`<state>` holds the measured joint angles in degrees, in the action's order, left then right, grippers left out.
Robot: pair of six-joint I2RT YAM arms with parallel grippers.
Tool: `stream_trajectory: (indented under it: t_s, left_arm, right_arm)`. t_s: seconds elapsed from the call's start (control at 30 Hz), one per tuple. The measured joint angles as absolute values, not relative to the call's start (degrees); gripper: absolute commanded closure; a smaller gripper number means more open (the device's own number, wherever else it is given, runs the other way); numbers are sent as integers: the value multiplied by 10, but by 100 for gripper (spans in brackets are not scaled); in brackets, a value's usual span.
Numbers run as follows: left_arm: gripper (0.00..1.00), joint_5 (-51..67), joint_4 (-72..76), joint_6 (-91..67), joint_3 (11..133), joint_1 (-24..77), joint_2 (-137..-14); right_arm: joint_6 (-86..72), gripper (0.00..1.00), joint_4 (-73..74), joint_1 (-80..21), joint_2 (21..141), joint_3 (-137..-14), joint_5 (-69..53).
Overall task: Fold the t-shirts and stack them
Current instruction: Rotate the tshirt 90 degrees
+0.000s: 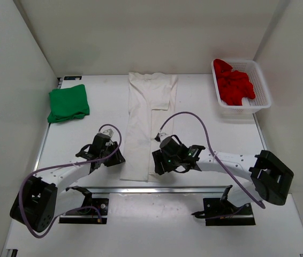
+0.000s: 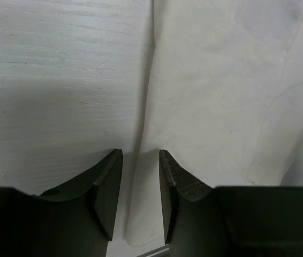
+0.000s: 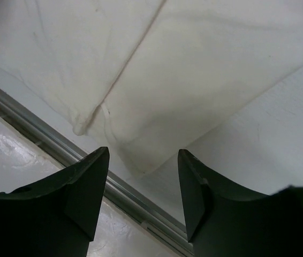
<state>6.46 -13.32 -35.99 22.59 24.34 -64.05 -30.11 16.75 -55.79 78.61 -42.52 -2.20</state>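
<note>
The white t-shirt [image 1: 147, 120] lies flat mid-table as a long narrow strip with its sides folded in, running from the back toward the near edge. A folded green t-shirt [image 1: 68, 103] rests at the back left. The red t-shirt [image 1: 234, 87] is bunched up in the basket. My left gripper [image 1: 119, 159] is low at the strip's near left edge. Its jaws stand apart, and in the left wrist view the white t-shirt's edge [image 2: 221, 96] lies between and beneath the left gripper [image 2: 141, 152]. My right gripper [image 1: 157, 162] is open over the white t-shirt's near right corner [image 3: 157, 80], nothing between the right gripper's [image 3: 143, 152] fingers.
A white mesh basket [image 1: 263, 88] stands at the back right corner. A metal rail [image 3: 44, 136] runs along the table's near edge just below the shirt's hem. White walls close in the table on three sides. Purple cables loop above both arms.
</note>
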Motion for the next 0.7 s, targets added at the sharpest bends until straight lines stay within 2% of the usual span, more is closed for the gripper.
stream_trajectory:
  t_s: [0.13, 0.37, 0.5, 0.63, 0.67, 0.7]
  left_arm:
    - [63, 85, -116, -364, 222, 240, -651]
    - [83, 103, -111, -369, 222, 239, -660]
    - [86, 111, -107, -373, 218, 234, -654]
    - [90, 115, -105, -376, 211, 233, -638]
    - [92, 116, -104, -376, 211, 232, -637]
    - [95, 117, -104, -376, 211, 231, -637]
  right_arm:
    - [-283, 46, 194, -598, 809, -450, 21]
    - [-256, 44, 225, -643, 839, -459, 69]
    - [-248, 44, 235, -660, 865, -466, 87]
    - [-244, 57, 228, -663, 865, -466, 101]
    - [-244, 67, 225, -664, 865, -466, 106]
    - [-243, 73, 222, -664, 865, -466, 112]
